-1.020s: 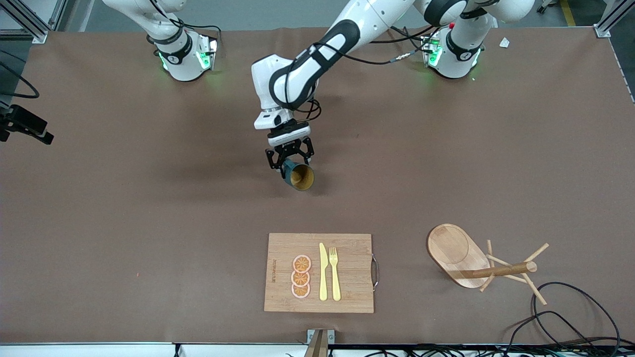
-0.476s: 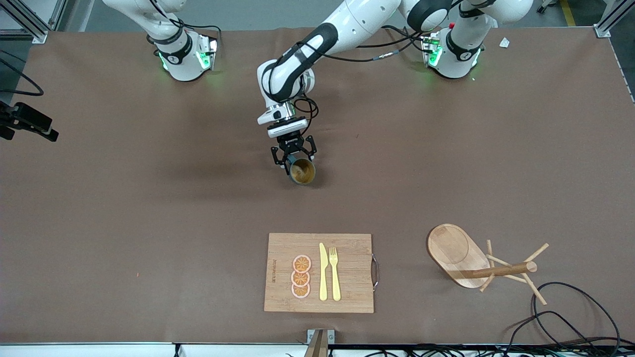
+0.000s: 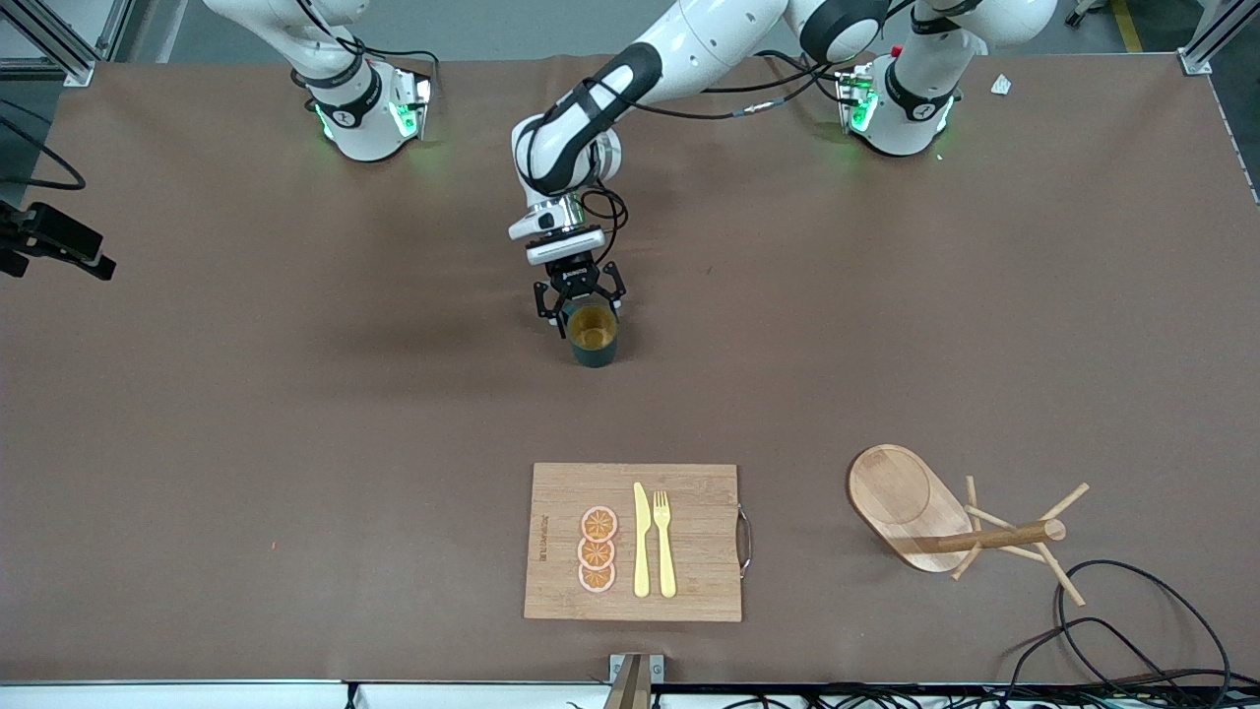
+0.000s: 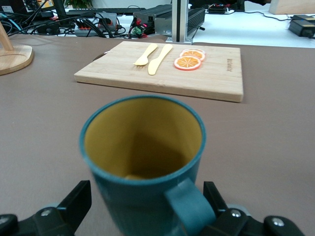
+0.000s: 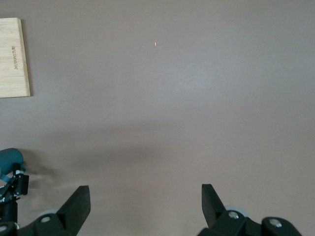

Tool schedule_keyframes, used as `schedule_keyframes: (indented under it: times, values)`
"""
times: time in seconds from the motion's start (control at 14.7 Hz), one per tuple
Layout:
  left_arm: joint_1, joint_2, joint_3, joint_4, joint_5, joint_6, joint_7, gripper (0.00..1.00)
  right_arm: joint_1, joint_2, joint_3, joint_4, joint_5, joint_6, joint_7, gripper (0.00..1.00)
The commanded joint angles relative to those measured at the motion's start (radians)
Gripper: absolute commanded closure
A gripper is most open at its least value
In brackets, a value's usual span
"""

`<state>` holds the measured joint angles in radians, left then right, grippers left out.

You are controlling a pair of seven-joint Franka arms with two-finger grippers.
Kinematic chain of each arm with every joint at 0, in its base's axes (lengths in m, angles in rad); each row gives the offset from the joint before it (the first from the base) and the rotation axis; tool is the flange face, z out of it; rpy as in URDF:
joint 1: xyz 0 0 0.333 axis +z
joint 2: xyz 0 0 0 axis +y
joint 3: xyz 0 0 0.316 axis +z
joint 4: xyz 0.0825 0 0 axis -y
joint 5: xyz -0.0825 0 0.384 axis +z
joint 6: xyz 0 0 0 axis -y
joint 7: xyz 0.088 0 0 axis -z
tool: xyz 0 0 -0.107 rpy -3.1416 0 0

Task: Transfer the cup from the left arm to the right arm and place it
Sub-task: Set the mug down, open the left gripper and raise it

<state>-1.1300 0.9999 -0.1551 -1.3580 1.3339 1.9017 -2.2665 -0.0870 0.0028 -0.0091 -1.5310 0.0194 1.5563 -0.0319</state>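
Surface: brown surface [image 3: 295, 394], cup [image 3: 594, 335] upright at centre.
Left gripper [image 3: 580, 295]: at cup's 12 o'clock, open around it.
Right gripper [image 5: 145, 206]: open, waiting aloft.
Handling: likely light, rigid; grasp walls.

On the desk [image 3: 197, 394] there is one dark teal cup [image 3: 594, 335] near the middle of the frame. One bamboo cutting board [image 3: 689, 551] lies at lower centre, carrying three orange slices [image 3: 598, 548] in a column, one yellow knife [image 3: 641, 542] and one yellow fork [image 3: 664, 542]. One wooden mug tree [image 3: 945, 522] stands upright at lower right. Two robot arms enter from the top edge, each with one gripper: the left gripper [image 3: 579, 295] at centre, the right gripper [image 5: 142, 206] at the far left edge.
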Motion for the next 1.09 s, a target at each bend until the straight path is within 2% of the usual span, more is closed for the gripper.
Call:
schedule_keyframes:
  times: [0.0, 0.34, 0.48, 0.68, 1.02]
  values:
    - [-0.054, -0.033, 0.005, 0.004, -0.073, -0.068, -0.004, 0.00, -0.023, -0.014, 0.012, -0.012, 0.013, -0.004, -0.016, 0.00]
    - [-0.088, -0.107, -0.038, 0.008, -0.173, -0.200, 0.048, 0.00, -0.020, -0.012, 0.012, -0.012, 0.013, -0.021, -0.016, 0.00]
    - [-0.079, -0.163, -0.040, 0.010, -0.240, -0.211, 0.077, 0.00, -0.016, -0.007, 0.014, -0.018, 0.013, -0.061, -0.011, 0.00]
    - [-0.038, -0.266, -0.035, 0.007, -0.347, -0.211, 0.177, 0.00, 0.001, -0.006, 0.018, -0.053, 0.022, -0.048, 0.000, 0.00]
    - [0.033, -0.455, -0.034, 0.002, -0.508, -0.272, 0.368, 0.00, 0.076, -0.009, 0.018, -0.210, 0.042, 0.095, 0.113, 0.00]
